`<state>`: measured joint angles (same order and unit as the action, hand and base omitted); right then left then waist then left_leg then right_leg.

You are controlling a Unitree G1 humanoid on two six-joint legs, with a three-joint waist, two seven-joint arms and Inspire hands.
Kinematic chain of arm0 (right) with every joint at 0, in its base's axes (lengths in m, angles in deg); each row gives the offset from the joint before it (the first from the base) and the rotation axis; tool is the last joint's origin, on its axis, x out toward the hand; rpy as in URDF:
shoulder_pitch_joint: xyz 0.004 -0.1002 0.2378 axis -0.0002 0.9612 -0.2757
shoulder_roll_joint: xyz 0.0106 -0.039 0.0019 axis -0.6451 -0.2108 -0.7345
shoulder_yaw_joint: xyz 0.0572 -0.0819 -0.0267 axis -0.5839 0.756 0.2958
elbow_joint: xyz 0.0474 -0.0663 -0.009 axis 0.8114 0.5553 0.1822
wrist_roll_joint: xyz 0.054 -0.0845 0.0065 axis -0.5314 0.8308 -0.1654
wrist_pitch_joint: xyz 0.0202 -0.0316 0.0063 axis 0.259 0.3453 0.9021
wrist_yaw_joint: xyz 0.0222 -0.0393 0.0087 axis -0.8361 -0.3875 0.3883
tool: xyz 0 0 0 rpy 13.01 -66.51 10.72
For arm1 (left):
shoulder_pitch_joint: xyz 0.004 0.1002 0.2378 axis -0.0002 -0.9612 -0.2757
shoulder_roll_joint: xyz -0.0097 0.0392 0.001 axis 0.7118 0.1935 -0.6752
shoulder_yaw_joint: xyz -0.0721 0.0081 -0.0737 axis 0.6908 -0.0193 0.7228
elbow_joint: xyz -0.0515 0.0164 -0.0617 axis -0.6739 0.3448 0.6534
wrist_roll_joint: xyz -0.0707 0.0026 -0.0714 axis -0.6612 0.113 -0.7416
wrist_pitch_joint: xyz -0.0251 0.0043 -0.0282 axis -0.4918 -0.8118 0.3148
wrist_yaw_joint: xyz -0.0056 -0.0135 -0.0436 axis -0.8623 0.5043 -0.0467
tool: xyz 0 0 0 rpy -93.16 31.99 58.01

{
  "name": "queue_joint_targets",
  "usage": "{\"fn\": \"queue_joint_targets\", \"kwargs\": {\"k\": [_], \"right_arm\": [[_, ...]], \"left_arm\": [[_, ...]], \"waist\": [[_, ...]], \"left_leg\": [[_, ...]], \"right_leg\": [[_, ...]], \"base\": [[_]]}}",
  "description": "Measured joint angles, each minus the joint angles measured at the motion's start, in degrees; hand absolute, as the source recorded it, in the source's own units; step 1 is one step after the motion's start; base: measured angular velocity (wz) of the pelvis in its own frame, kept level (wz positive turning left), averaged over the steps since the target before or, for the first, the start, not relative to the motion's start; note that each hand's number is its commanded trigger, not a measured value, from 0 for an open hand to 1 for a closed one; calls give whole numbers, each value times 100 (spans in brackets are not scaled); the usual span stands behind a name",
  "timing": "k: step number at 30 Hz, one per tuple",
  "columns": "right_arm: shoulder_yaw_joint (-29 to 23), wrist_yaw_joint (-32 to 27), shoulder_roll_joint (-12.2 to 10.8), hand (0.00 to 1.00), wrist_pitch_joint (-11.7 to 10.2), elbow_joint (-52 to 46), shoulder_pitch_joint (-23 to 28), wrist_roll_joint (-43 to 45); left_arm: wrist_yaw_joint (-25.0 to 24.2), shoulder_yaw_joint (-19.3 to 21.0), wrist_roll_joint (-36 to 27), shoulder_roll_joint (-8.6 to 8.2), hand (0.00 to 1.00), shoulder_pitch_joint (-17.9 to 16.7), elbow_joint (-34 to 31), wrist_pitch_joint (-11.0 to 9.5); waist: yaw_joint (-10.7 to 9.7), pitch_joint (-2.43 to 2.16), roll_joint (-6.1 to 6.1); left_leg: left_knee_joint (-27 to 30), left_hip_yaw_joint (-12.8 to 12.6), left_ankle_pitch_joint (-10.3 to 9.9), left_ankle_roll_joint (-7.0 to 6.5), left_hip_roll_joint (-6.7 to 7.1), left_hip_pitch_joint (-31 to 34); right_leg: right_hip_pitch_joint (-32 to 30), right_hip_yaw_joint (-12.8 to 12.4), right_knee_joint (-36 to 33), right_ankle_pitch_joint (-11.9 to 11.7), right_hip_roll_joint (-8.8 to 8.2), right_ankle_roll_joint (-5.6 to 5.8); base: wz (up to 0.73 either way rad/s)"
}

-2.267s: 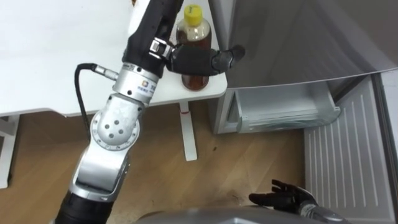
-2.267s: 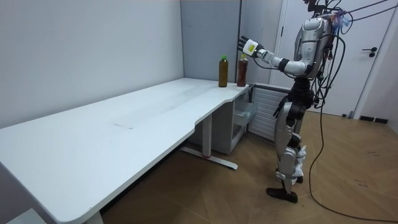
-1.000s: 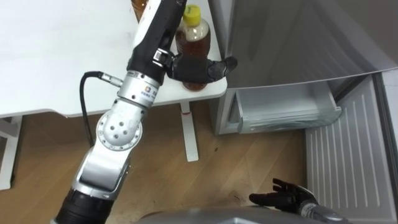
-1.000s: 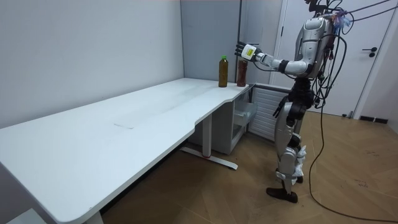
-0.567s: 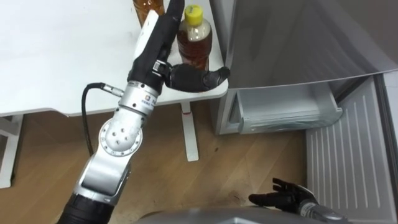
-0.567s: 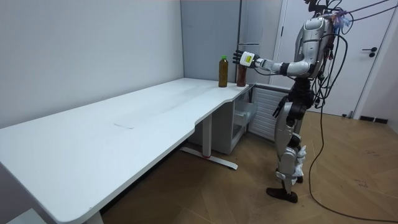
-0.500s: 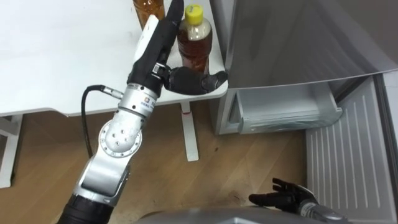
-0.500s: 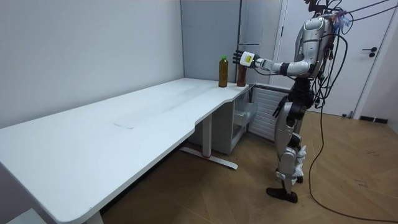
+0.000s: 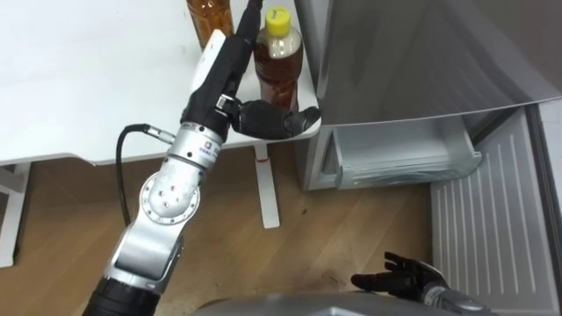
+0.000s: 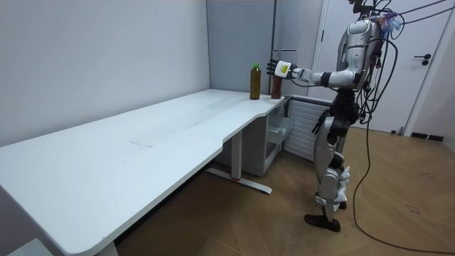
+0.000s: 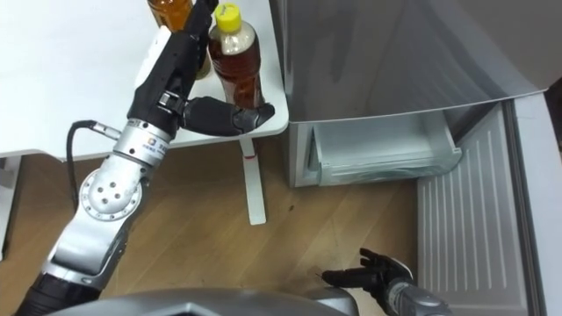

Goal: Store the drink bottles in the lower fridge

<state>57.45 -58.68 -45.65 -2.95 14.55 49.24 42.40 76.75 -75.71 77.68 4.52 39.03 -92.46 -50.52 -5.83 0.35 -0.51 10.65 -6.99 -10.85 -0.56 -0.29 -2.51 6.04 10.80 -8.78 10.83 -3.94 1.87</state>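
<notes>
While any print on the bottles is too small to be read, two bottles of brown tea are being shown standing upright on the corner of the white desk [image 9: 88,79] beside the fridge [image 9: 413,61]. The yellow-capped tea bottle [image 9: 279,61] is standing nearest the desk's edge. The second tea bottle [image 9: 211,17] is standing just behind it and to its left, its top being cut off by the upper border of the eye views. The left arm is being stretched forward over the desk corner. The left hand [image 9: 263,117] is being held at the upper part of the yellow-capped tea bottle, on the robot's side of it. Its fingers are being extended forward along the bottle's left side, relaxed rather than wrapped round it, and whether the bottle is being touched cannot be told. The right hand [image 9: 399,276] is being held low beside the body above the wooden floor [image 9: 334,228], its fingers spread and nothing being grasped. The lower fridge compartment is being shown open, its door [image 9: 492,219] swung out to the right with the ribbed inner face turned upward, and a translucent drawer [image 9: 404,156] is sitting inside it. In the room view the robot is being shown standing upright at the desk's far corner, before the fridge, its left arm being held level toward the bottles.
</notes>
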Motion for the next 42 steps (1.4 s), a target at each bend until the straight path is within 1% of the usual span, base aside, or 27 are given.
{"fn": "queue_joint_targets", "kwargs": {"k": [9,13,15,20,22,23,26,27,32,36,37,38,39,40,42], "right_arm": [[-6,2,-1,0,10,0,2,18],[-7,-10,-25,0,17,-47,26,18],[-7,-16,-29,0,18,-59,31,19],[-11,-65,-42,0,15,-161,95,19],[-31,-71,-57,0,15,-163,118,16],[-86,-72,-76,0,15,-172,119,18],[-140,-70,-103,0,15,-170,119,22],[-139,-70,-116,0,14,-171,119,21],[-140,-71,-129,0,18,-144,122,24],[-136,-80,-141,0,19,-138,127,23],[-136,-80,-143,0,19,-135,128,23],[-139,-91,-151,0,20,-124,129,23],[-139,-120,-158,0,19,-125,129,22],[-141,-130,-162,0,20,-124,130,22],[-166,-143,-167,0,20,-124,148,22]], "left_arm": [[-73,29,-99,-14,0,-46,61,31],[-230,79,-539,-44,0,-47,127,70],[-306,86,-774,-48,0,-48,137,155],[-405,111,-1117,-54,0,-48,137,183],[-459,140,-1240,-63,0,-47,135,199],[-483,163,-1336,-81,0,-46,134,202],[-499,235,-1598,-120,0,-46,134,202],[-499,260,-1688,-146,0,-45,134,202],[-499,289,-1960,-173,0,-16,129,217],[-484,296,-1972,-264,0,136,130,261],[-484,296,-1974,-272,2,164,130,261],[-484,300,-1974,-283,51,211,132,261],[-484,314,-1973,-289,90,228,134,262],[-484,321,-1973,-290,100,230,135,266],[-477,331,-1973,-289,100,230,136,283]], "waist": [[16,-6,-17],[21,-8,-61],[21,-3,-77],[5,4,-91],[-1,25,-135],[-4,12,-123],[-18,18,-145],[-29,14,-158],[-35,8,-174],[-32,11,-177],[-34,11,-177],[-35,11,-177],[-37,12,-178],[-38,12,-178],[-38,13,-178]], "left_leg": [[-4,-58,0,0,-4,-9],[13,-73,0,0,-3,-27],[18,-70,0,0,-3,-28],[19,-59,0,0,-4,-27],[18,-51,0,0,-5,-21],[17,-44,0,0,-5,-13],[14,-40,-1,0,-6,-5],[12,-35,-1,0,-6,1],[20,-42,-1,0,-3,9],[17,-56,-1,0,-4,4],[17,-57,-1,0,-4,3],[17,-58,-1,0,-4,-3],[16,-60,-1,0,-5,-8],[16,-61,-1,0,-5,-9],[16,-61,-1,0,-5,-9]], "right_leg": [[-6,-58,-3,0,0,0],[-6,-111,-3,0,-2,0],[-8,-128,-5,0,-2,0],[-10,-133,-15,0,-1,0],[-8,-126,-16,0,0,0],[-10,-120,-15,0,1,0],[-11,-85,-13,0,2,0],[-7,-78,-13,0,2,0],[-15,-50,-7,0,-3,0],[-32,-59,-4,0,-2,0],[-30,-59,-4,0,-2,0],[-25,-60,-3,0,-1,0],[-20,-62,-3,0,-1,0],[-19,-62,-3,0,0,-1],[-19,-62,-3,0,0,-1]], "base": [[-2],[-3],[0],[0],[0],[0],[0],[0],[0],[0],[0],[0],[0],[0],[0]]}}
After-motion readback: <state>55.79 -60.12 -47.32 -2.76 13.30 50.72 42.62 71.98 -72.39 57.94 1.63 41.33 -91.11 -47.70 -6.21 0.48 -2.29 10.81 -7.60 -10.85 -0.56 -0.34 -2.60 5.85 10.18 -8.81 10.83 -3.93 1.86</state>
